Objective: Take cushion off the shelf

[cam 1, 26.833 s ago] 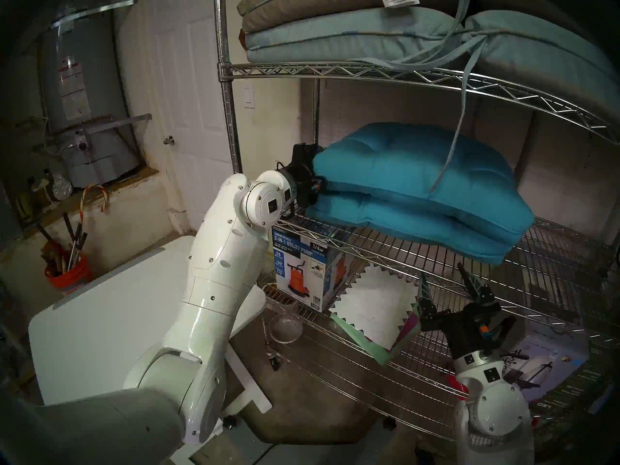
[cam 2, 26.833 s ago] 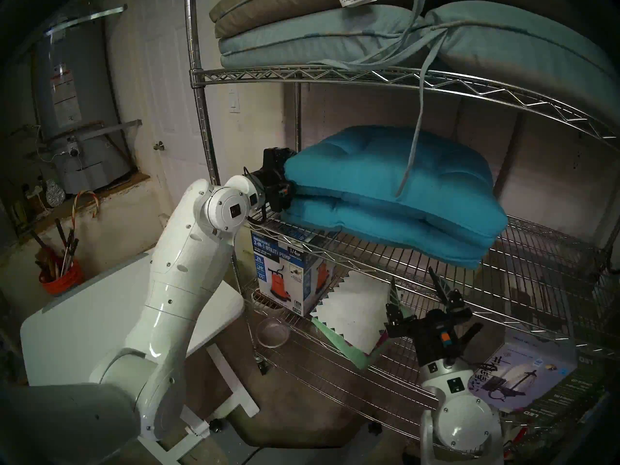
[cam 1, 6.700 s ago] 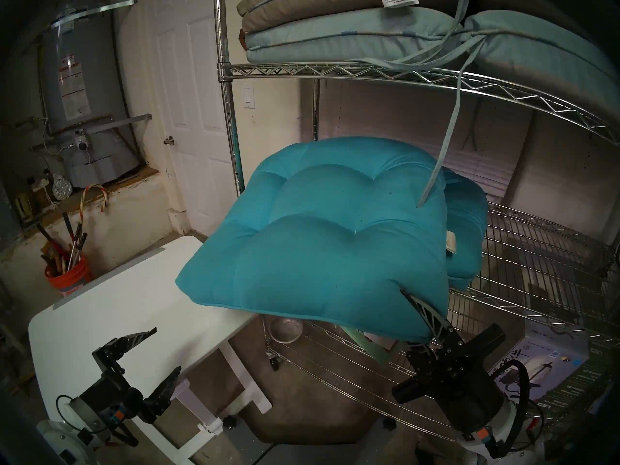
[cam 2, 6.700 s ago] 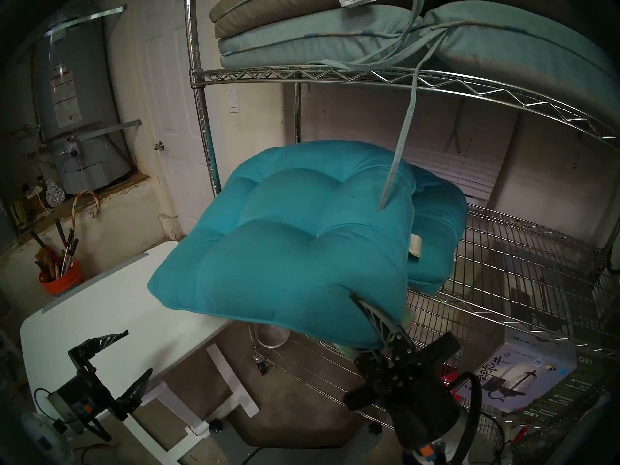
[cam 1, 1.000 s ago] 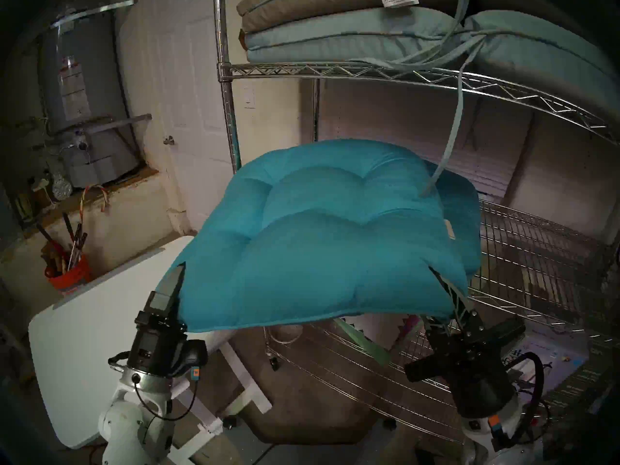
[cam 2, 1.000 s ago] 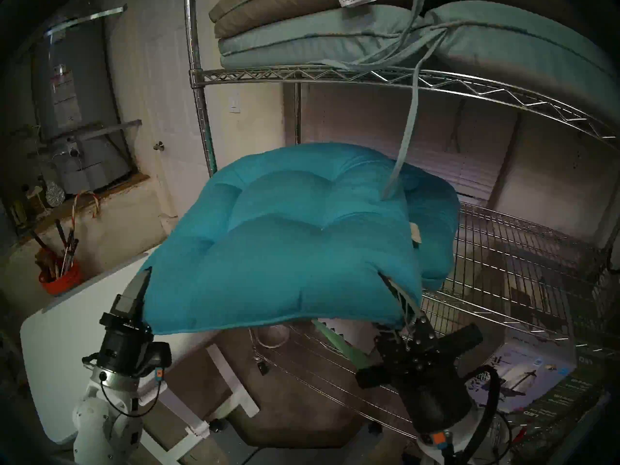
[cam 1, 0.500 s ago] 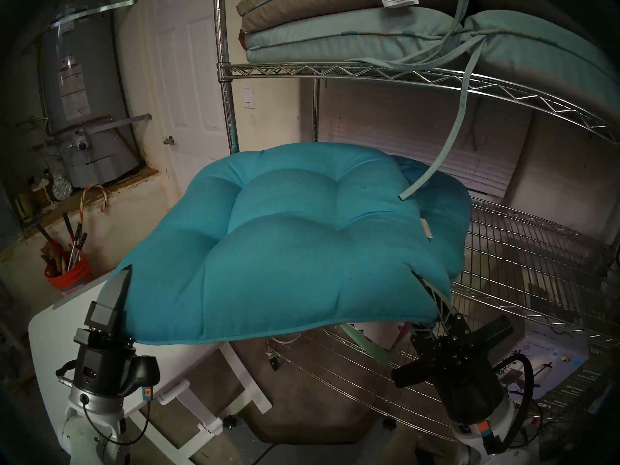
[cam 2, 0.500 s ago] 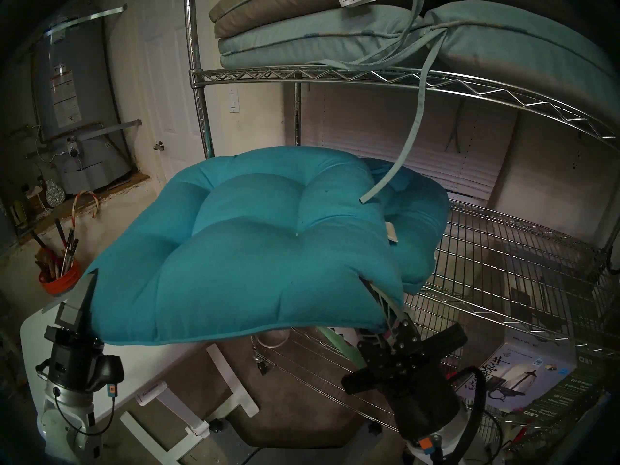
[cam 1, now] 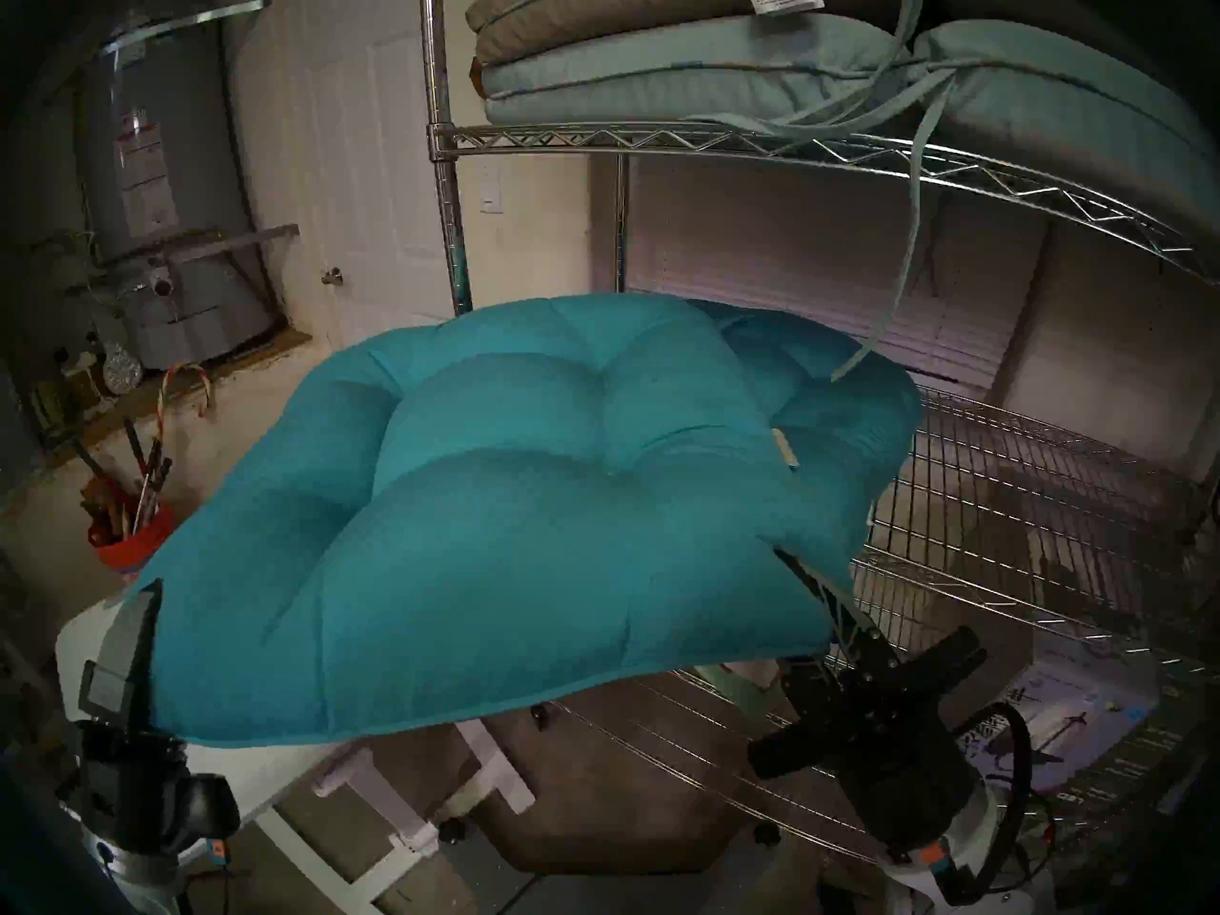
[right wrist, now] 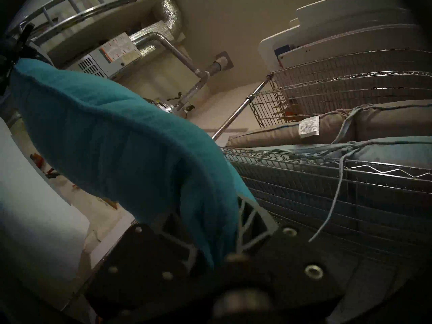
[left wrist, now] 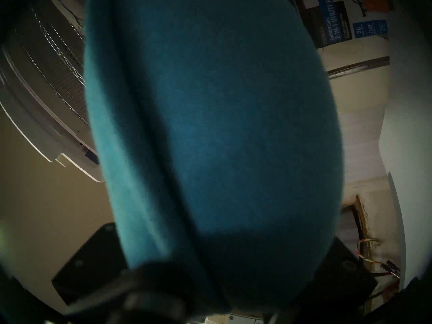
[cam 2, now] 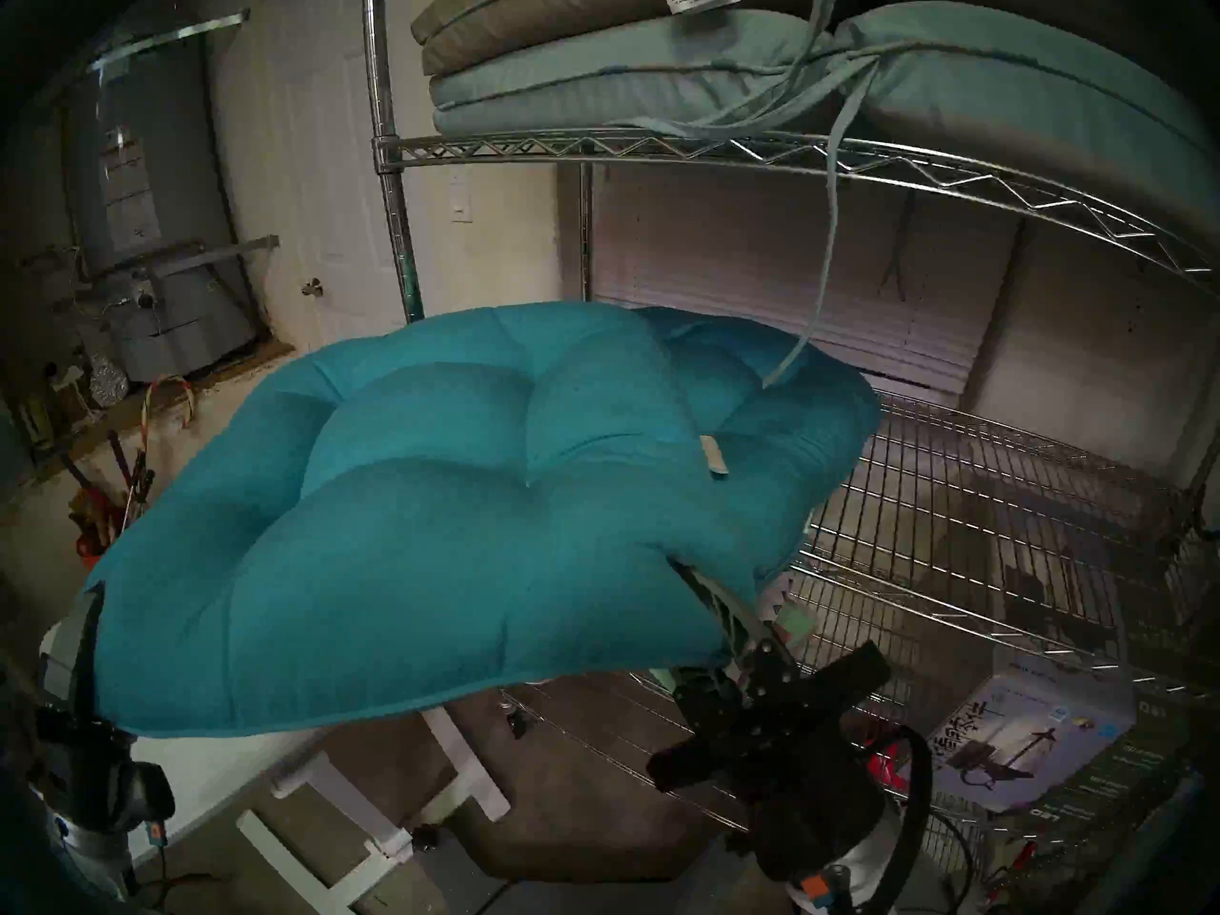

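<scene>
white table (cam 1: 198, 772) beneath cushion (cam 1: 502, 531), shelf (cam 1: 1030, 498) rightward

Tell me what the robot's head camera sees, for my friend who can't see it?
Both grippers, left gripper and right gripper, hold a big teal cushion in front of a wire shelf; another teal cushion lies behind it.

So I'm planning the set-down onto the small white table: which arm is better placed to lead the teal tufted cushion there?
The left. The left gripper grips the teal tufted cushion's corner right above the small white table; the right gripper holds the corner beside the chrome wire shelf.
</scene>
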Controlling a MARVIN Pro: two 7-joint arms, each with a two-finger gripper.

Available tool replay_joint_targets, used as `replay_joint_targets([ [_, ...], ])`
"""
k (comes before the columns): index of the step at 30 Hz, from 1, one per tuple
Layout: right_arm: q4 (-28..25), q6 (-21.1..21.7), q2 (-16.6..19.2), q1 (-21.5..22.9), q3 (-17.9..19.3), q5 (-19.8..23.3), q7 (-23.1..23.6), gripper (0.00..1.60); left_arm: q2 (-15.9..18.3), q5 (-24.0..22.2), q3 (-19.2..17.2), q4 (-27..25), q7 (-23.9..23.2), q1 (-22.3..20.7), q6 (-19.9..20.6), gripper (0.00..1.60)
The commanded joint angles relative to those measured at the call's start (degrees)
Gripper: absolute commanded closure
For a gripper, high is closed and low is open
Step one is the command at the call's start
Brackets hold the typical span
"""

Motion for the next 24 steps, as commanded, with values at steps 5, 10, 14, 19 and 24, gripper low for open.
replay_joint_targets([
  [5, -1.7, 0.1, 0.7, 0.3, -1.9, -0.5, -1.6, 1.60, -5.7, -5.2, -6.1, -0.3, 8.5, 8.5, -3.0, 1.60],
  [10, -1.7, 0.1, 1.7, 1.1, -2.7, -1.4, -1.6, 1.60, -5.7, -6.1, -7.3, 0.7, 11.2, 11.1, -4.4, 1.60],
  [14, -1.7, 0.1, 2.8, 2.2, -3.7, -2.1, -1.7, 1.60, -5.7, -5.8, -7.1, 2.4, 14.1, 13.0, -5.2, 1.60],
  [19, -1.7, 0.1, 4.7, 3.6, -5.4, -3.5, -2.1, 1.60, -5.7, -4.7, -6.3, 3.9, 17.9, 14.6, -5.5, 1.60],
  [24, -1.7, 0.1, 6.0, 4.4, -6.5, -4.3, -2.3, 1.60, -5.7, -3.9, -5.9, 4.5, 19.9, 15.2, -5.3, 1.60],
])
